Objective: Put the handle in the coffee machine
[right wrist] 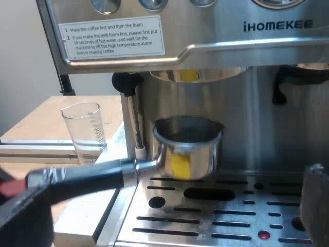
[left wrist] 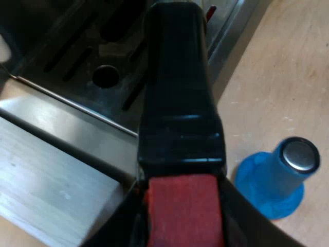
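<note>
Holder [right wrist: 189, 150] under espresso machine [right wrist: 267, 49] head, its handle in left tool [left wrist: 183, 221]

- Clock bearings here take the handle's [left wrist: 177, 92] dark far end as twelve and its red end [left wrist: 184, 211] as six.
- The left gripper [left wrist: 184, 229] clasps the handle at the red end, with one black finger [left wrist: 247, 226] pressed to each side.
- The dark handle reaches toward twelve over the espresso machine's slotted drip tray [left wrist: 77, 56].
- A round hole [left wrist: 105, 76] in the tray lies at about ten o'clock from the handle's middle.
- A blue tamper [left wrist: 277, 177] with a shiny metal top stands upright on the wooden table [left wrist: 277, 67], at about three o'clock from the red end, apart from the machine.
- A silver-grey metal block [left wrist: 46, 190] sits against the machine's steel edge [left wrist: 67, 123], at nine o'clock from the red end.
</note>
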Motion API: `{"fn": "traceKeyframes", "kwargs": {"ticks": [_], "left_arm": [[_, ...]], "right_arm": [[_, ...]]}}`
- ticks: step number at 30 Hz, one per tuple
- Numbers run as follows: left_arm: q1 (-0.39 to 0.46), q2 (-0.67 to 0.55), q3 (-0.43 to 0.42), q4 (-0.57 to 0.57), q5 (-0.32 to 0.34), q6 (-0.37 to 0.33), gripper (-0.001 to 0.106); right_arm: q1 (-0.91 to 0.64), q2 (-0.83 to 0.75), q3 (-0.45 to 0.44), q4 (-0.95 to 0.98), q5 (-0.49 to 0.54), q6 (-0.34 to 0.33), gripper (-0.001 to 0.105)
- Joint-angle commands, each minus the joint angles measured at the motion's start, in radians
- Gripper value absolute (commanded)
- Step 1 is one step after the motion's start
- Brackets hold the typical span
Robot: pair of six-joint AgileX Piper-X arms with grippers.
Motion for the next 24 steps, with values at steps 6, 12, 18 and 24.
{"fn": "traceKeyframes", "kwargs": {"ticks": [6, 12, 18, 24], "left_arm": [[-0.007, 0.067, -0.113, -0.032, 0.082, 0.007, 0.000], [-0.007, 0.092, -0.129, -0.032, 0.115, 0.004, 0.000], [-0.014, 0.091, -0.133, -0.043, 0.149, 0.004, 0.000], [-0.067, 0.091, -0.133, -0.057, 0.136, 0.002, 0.000]], "right_arm": [[-0.006, -0.003, -0.001, -0.013, 0.002, -0.012, 0.105], [-0.006, -0.003, -0.001, -0.013, 0.002, -0.012, 0.105], [-0.006, -0.003, -0.001, -0.013, 0.002, -0.012, 0.105], [-0.006, -0.003, -0.001, -0.013, 0.002, -0.012, 0.105]]}}
